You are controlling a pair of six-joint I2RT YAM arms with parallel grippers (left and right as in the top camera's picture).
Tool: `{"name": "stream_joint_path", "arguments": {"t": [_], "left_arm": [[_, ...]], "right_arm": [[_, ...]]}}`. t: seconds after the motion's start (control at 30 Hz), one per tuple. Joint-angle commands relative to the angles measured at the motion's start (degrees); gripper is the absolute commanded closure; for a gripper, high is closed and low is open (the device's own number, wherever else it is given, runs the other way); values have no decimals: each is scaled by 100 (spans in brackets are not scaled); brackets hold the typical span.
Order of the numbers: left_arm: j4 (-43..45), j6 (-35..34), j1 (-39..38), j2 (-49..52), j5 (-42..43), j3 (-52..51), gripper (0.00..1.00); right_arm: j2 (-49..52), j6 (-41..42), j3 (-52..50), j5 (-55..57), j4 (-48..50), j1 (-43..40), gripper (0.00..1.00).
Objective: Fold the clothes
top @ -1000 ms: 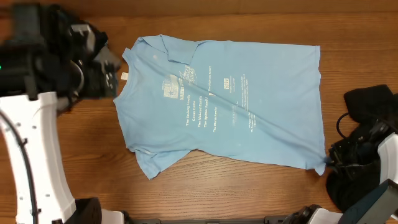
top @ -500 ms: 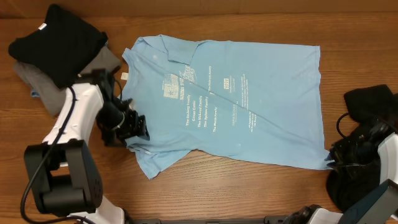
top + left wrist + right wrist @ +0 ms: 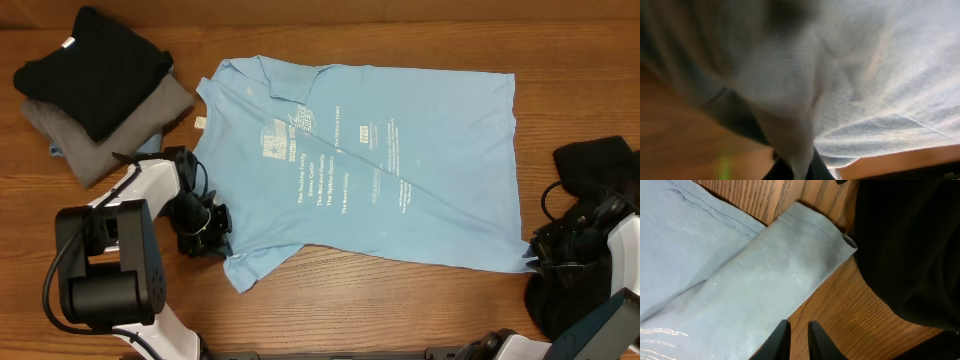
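Left hand [image 3: 208,238] gripping sky-blue T-shirt [image 3: 400,170], spread flat

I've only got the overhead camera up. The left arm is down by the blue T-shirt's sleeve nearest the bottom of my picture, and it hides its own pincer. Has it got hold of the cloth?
Observer: Yes. In the left wrist view the left pincer is shut, with a fold of the light sky-blue cloth T-shirt bunched down into it.
Operator: And the right one, by the hem corner?
Observer: The right wrist view shows the right pincer with its jaws nearly together, right at the shirt's edge. I cannot tell whether they pinch any cloth.
Operator: Anything close to it?
Observer: A black cloth garment lies right beside the hem corner.
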Motion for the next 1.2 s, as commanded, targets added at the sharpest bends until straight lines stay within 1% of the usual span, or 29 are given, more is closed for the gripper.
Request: {"name": "stream_joint_path", "arguments": {"t": [0.0, 0.1, 0.2, 0.27, 0.33, 0.37, 0.4, 0.43, 0.47, 0.5, 0.57, 0.67, 0.7, 0.73, 0.77, 0.93, 1.03, 1.17], "left_arm": [[-221, -131, 485, 70, -643, 26, 96], [-323, -13, 1069, 24, -850, 83, 96], [-339, 190, 1679, 0, -820, 90, 96], [-348, 345, 1915, 0, -748, 87, 92], [-363, 424, 2020, 0, -660, 87, 86], [-363, 435, 2024, 0, -632, 90, 83], [-363, 435, 2024, 0, -632, 90, 76], [-367, 435, 2011, 0, -632, 92, 72], [-385, 435, 2004, 0, -629, 103, 68], [-422, 439, 2004, 0, -632, 129, 63], [-551, 501, 2004, -2, -629, 245, 57], [-872, 538, 2002, -20, -627, 614, 48], [-1001, 540, 1996, -52, -627, 798, 48], [-1185, 542, 1969, -136, -627, 1121, 47], [-1281, 542, 1943, -199, -627, 1338, 46], [-1360, 616, 1580, -562, -507, 2260, 37], [-1178, 846, 1202, -671, -466, 2636, 31], [-994, 831, 894, -667, -595, 2708, 29]], "right_arm": [[-61, -57, 63, 55, 0, -9, 89], [-61, -249, 63, -20, -59, -9, 91], [-61, -352, 63, -197, -90, -9, 91], [-61, -352, 63, -201, -87, -9, 90], [-61, -352, 63, -203, -87, -9, 87], [-61, -350, 63, -205, -94, -9, 85], [-61, -352, 63, -205, -103, -9, 78], [-61, -352, 63, -205, -101, -9, 68], [-61, -352, 63, -205, -83, -9, 61], [-61, -356, 68, -234, -31, -9, 59], [-61, -566, 90, -479, 142, -9, 59], [-61, -1084, 195, -1390, 452, -9, 57], [-61, -1292, 232, -1786, 586, 0, 57], [-61, -1550, 289, -2411, 841, 55, 57], [-61, -1565, 299, -2573, 994, 105, 58], [-61, -1486, 299, -2774, 1593, 575, 57], [-61, -1515, 299, -2776, 1727, 990, 53], [-63, -1510, 304, -2763, 1639, 1329, 48]]}}
